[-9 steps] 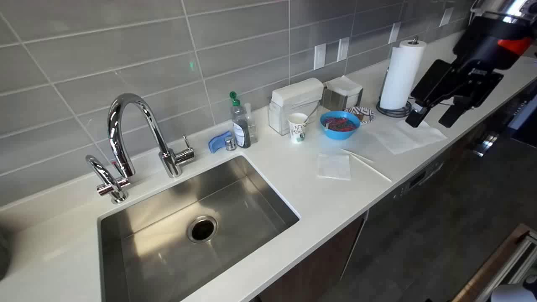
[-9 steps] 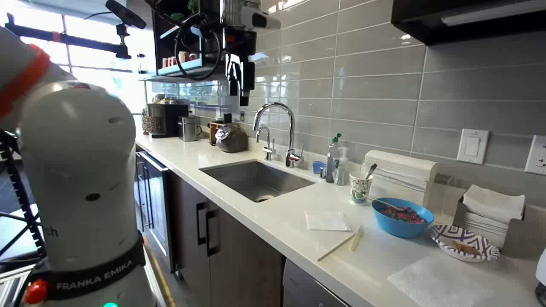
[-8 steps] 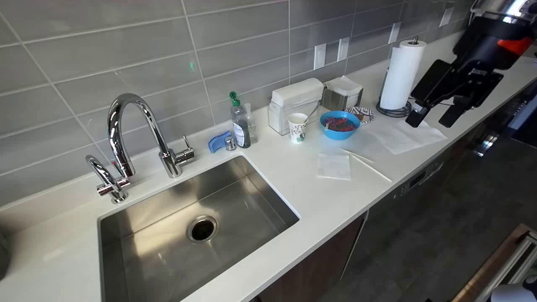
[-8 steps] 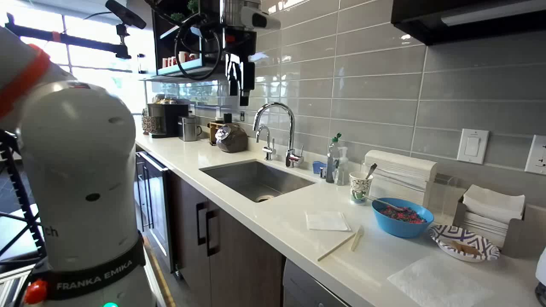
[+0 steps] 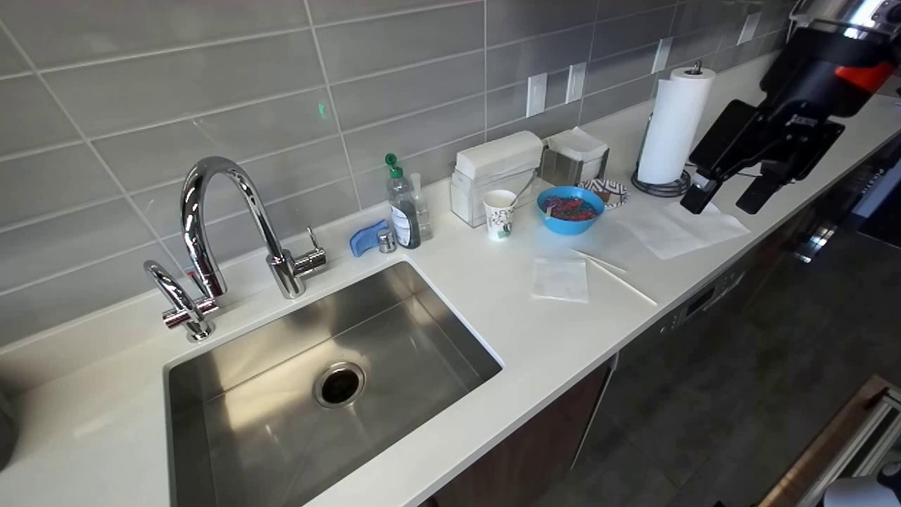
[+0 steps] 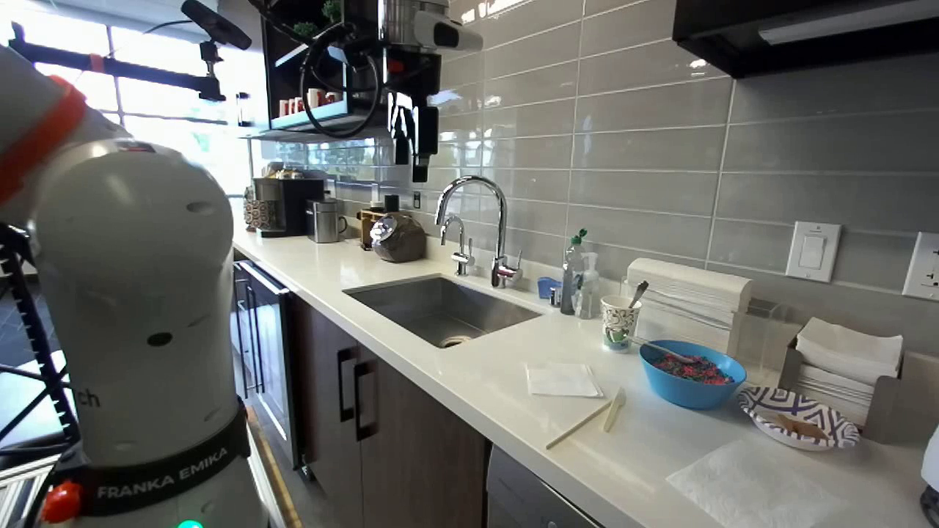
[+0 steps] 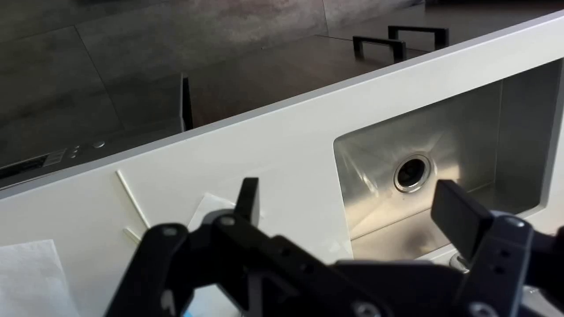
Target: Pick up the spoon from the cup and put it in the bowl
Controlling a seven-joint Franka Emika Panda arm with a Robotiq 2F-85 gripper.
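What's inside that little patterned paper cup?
A spoon leans in the paper cup, its handle sticking up past the rim in both exterior views. The cup's wall hides the spoon's lower end and anything else at the bottom.

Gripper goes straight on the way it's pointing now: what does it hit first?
Most likely the countertop beside the sink: in the wrist view, the open gripper lines up near their border, with nothing visible in between. Depth is unclear, so one side might enter the sink.
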